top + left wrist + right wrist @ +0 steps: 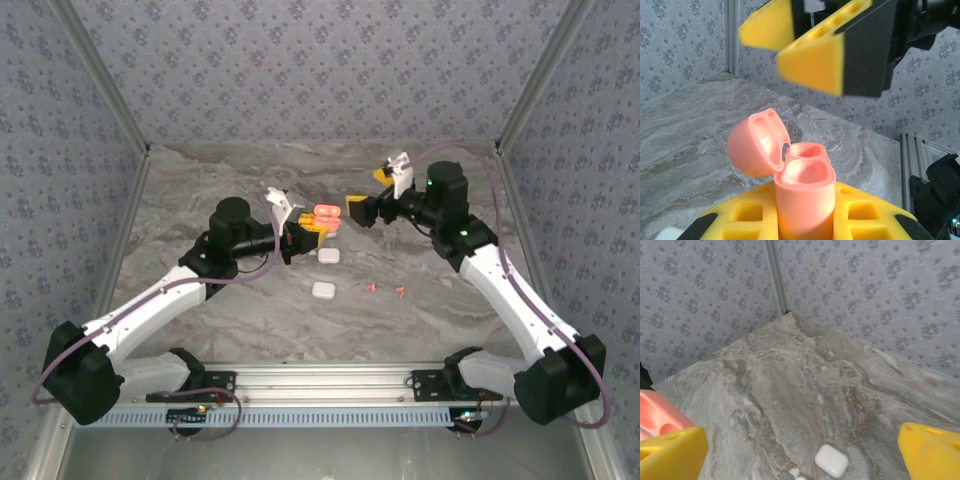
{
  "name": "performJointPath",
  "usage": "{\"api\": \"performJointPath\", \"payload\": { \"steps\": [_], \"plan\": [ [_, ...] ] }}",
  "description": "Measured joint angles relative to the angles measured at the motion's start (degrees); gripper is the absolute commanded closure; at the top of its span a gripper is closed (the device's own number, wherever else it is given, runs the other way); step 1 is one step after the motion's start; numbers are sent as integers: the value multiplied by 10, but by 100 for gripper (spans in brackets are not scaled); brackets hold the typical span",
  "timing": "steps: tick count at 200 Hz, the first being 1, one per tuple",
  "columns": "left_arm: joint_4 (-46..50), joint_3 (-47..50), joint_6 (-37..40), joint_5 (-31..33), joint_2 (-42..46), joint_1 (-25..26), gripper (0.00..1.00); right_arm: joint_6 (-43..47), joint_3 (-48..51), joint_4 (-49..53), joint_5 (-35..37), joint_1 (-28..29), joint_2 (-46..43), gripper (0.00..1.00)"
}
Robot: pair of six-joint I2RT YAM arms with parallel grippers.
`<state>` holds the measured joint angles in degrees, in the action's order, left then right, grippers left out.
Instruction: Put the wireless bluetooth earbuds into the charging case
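Looking across the marbled table (200, 330), I'd say the job has hardly begun. The case is held ready, but nothing is in it yet. The left gripper (305, 233) is clamped on the base of the pink charging case (805, 190) and holds it upright above the table's middle. Its lid (757, 145) is flipped back, and the two sockets (805, 171) look empty from the left wrist view.

The right gripper (358, 210) hangs just beside the case, a little higher. Its yellow fingers are spread wide with nothing between them.

Two closed white cases (328, 255) sit on the table below the pair. The orange-red earbuds (372, 287), two tiny specks as far as I can make out, lie flat on the marble nearer the arm bases. They are well apart from the empty right gripper and from the case. By my reckoning both must yet be fetched and seated.
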<state>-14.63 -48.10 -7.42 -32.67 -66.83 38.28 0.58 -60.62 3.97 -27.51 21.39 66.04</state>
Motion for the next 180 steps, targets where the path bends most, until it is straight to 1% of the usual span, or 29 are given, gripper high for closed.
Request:
{"api": "performJointPath", "payload": {
  "steps": [40, 66, 89, 107, 114, 124, 159, 180],
  "plan": [
    [-2, 29, 8, 14, 12, 0, 100, -36, 20, 25, 28, -24, -71, 0],
    [-1, 43, 10, 23, 21, 0, 100, -68, 40, 68, 55, -31, -82, 0],
    [-2, 48, 10, 27, 32, 0, 100, -96, 60, 121, 61, -31, -62, 19],
    [-2, 49, 10, 30, 36, 0, 100, -121, 72, 164, 61, -26, -25, 36],
    [-2, 50, 10, 30, 37, 0, 100, -132, 78, 180, 64, -21, -8, 40],
    [-2, 51, 10, 32, 37, 0, 100, -143, 92, 194, 72, -10, 14, 43],
    [-1, 53, 10, 36, 37, 1, 100, -188, 153, 218, 118, 46, 72, 46],
    [-1, 53, 10, 36, 37, 1, 100, -199, 174, 216, 141, 52, 102, 51]
  ]
}}
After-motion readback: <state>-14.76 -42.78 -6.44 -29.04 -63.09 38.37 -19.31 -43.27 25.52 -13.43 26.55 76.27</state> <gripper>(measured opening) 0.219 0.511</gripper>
